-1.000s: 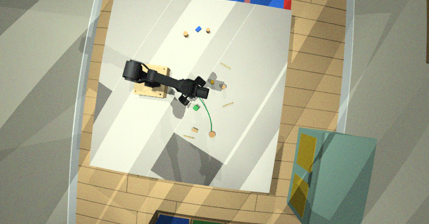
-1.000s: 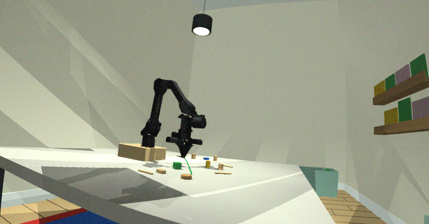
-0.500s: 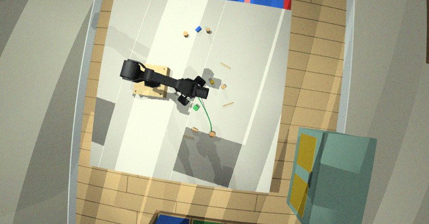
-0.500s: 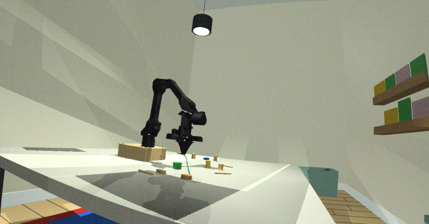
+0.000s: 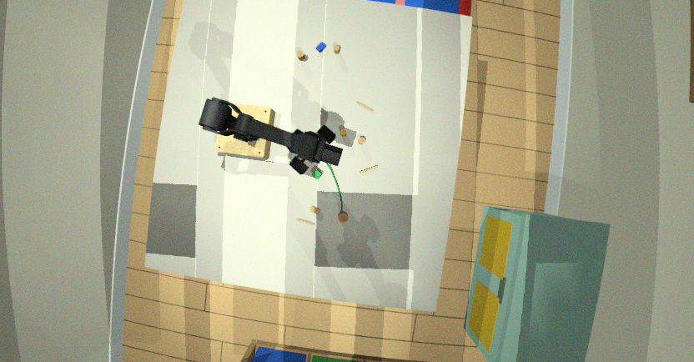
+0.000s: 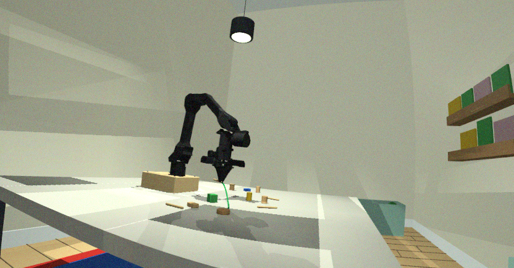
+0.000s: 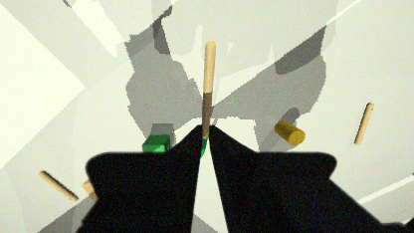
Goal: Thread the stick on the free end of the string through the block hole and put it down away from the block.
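Observation:
My gripper (image 6: 221, 181) (image 7: 205, 128) is shut on the wooden stick (image 7: 210, 65) (image 6: 215, 179), held above the table. The stick points forward from the fingertips in the wrist view. The green string (image 5: 339, 185) (image 6: 227, 194) (image 7: 203, 147) runs from the fingertips down to the round wooden button (image 5: 343, 216) (image 6: 223, 212). A small wooden block (image 5: 314, 209) (image 6: 193, 205) (image 7: 88, 188) lies left of the button. Its hole cannot be made out. The string does not pass through this block. The arm hides the fingertips in the top view.
A green block (image 5: 318, 173) (image 6: 212, 197) (image 7: 156, 143) and a yellow cylinder (image 5: 343, 132) (image 6: 249, 196) (image 7: 290, 132) stand near the gripper. A loose stick (image 5: 304, 221) lies beside the wooden block. Other sticks (image 5: 369, 168) (image 5: 364, 106) and a wooden cylinder (image 5: 361, 139) lie farther right.

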Controlling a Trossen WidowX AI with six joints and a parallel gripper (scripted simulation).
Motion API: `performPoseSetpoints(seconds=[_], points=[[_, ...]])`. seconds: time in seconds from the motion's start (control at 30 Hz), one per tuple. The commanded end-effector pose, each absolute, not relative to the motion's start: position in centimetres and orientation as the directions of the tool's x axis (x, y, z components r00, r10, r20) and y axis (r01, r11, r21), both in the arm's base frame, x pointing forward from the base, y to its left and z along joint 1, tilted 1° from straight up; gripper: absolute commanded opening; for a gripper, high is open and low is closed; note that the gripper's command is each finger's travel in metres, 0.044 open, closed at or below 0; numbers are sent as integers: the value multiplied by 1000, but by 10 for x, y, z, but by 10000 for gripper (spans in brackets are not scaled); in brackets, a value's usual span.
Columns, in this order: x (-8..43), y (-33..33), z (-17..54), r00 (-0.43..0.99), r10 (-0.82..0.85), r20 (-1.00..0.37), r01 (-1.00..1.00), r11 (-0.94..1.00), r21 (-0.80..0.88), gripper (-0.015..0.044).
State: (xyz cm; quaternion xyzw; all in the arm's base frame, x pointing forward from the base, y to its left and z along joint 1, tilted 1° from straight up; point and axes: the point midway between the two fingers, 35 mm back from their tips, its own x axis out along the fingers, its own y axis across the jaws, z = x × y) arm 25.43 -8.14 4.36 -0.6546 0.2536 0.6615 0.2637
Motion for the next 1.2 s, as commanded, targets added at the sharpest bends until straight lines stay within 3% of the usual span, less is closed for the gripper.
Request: performPoseSetpoints(seconds=[0.0, 1.17], points=[[256, -84, 45, -20, 30, -999, -679, -734, -8, 0], [269, -114, 82, -120, 117, -986, -679, -734, -4, 0]])
